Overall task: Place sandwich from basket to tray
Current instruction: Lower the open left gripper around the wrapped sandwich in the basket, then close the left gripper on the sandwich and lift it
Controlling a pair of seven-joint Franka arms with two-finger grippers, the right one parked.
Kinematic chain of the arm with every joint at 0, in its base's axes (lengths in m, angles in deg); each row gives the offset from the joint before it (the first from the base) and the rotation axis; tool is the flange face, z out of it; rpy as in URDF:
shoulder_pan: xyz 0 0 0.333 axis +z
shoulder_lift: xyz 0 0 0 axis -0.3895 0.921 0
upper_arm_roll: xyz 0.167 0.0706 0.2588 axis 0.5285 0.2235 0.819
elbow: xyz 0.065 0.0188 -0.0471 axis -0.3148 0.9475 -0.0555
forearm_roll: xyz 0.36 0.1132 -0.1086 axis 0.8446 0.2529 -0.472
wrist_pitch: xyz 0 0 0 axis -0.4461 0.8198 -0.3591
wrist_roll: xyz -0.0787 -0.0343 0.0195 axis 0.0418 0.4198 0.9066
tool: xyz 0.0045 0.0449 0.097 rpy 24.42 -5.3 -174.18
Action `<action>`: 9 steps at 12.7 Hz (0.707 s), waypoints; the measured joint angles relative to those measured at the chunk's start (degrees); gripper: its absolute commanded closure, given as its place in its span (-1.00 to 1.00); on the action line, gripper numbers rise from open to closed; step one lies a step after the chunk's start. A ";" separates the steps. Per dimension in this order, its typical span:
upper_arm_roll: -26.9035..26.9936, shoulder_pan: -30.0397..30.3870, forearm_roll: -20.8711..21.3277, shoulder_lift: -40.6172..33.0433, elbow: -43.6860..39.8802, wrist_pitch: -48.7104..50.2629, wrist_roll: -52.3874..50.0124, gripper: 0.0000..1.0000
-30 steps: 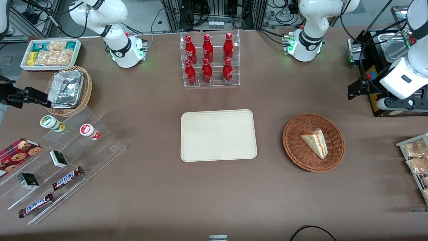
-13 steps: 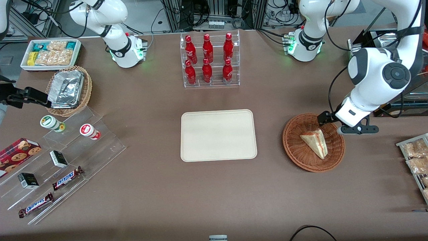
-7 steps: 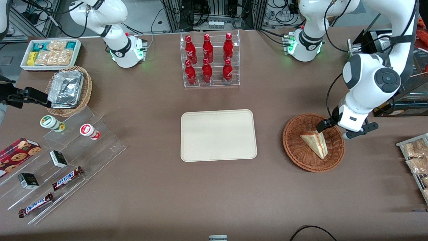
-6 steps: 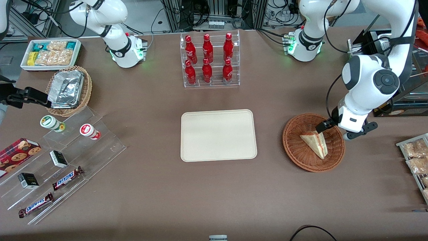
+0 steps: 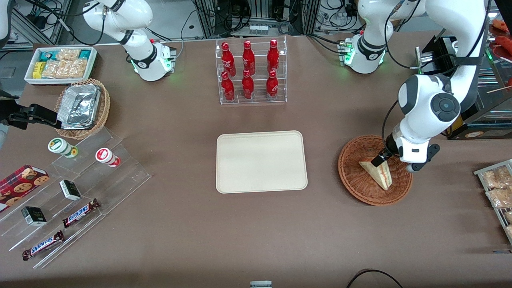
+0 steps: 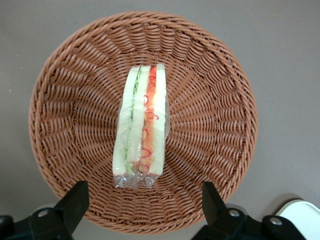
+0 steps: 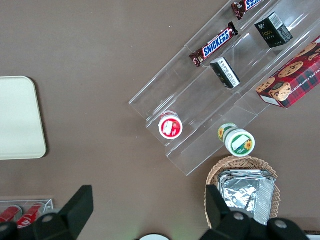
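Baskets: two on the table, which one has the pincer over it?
The reddish-brown basket holding the sandwich; the open pincer hovers over it. The lighter basket holds foil containers, toward the parked arm's end.

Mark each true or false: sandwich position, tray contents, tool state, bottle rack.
1. The sandwich lies in the basket. True.
2. The tray already holds a sandwich. False: the tray is bare.
3. The tool is shut on the sandwich. False: its fingers are spread wide, one at each side of the wedge's end, not touching it.
4. The tool hangs above the basket. True.
5. The rack of red bottles stands nearer to the front camera than the tray. False: it stands farther from that camera than the tray.
6. The sandwich's filling edge faces up in the wrist view. True: red, orange and green layers show.
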 measured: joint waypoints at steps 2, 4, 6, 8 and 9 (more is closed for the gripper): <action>0.03 0.01 0.00 0.64 0.00 -0.07 -0.02 -1.00; 0.04 0.01 0.00 1.17 0.00 -0.09 -0.02 -1.00; 0.07 0.01 0.25 2.11 0.00 -0.49 -0.01 -1.00; 0.09 0.01 0.88 3.31 -0.01 -1.38 -0.01 -1.00; 0.11 0.01 1.07 3.84 -0.02 -1.63 -0.01 -1.00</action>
